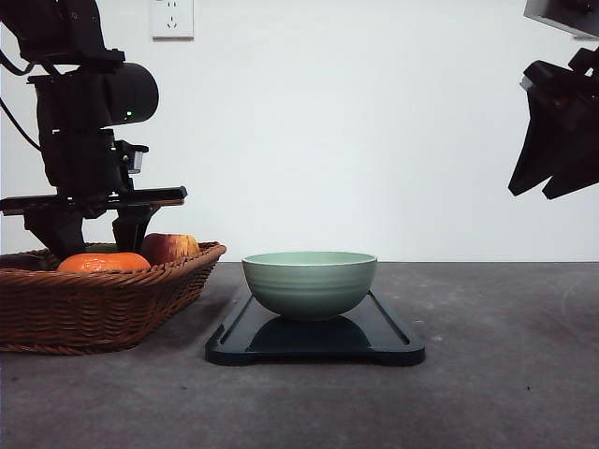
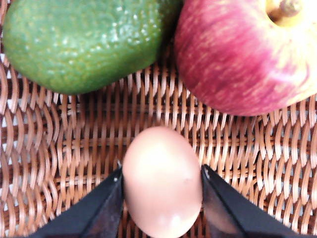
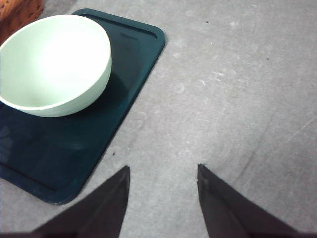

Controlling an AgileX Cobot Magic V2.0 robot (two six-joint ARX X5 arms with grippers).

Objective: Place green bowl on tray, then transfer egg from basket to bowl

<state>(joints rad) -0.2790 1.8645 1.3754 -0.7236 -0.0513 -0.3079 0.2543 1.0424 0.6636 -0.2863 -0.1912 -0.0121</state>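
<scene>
My left gripper (image 2: 162, 186) straddles the egg (image 2: 162, 181) on the basket (image 2: 59, 148) floor, fingers touching both flanks; whether they grip I cannot tell. The egg's long axis runs along my fingers. An avocado (image 2: 84, 42) and apple (image 2: 247, 54) crowd just beyond. The green bowl (image 1: 310, 282) already sits on the tray (image 1: 393, 344); my right gripper (image 3: 163, 198) hangs spread and empty.

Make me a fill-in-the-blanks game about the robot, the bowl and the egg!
1. The green bowl sits on the dark ____.
2. The left hand has a finger on each side of the ____.
3. Inside the basket, the red fruit beside the green one is an ____.
4. The right hand hangs open, holding ____.

Missing words: tray; egg; apple; nothing
</scene>
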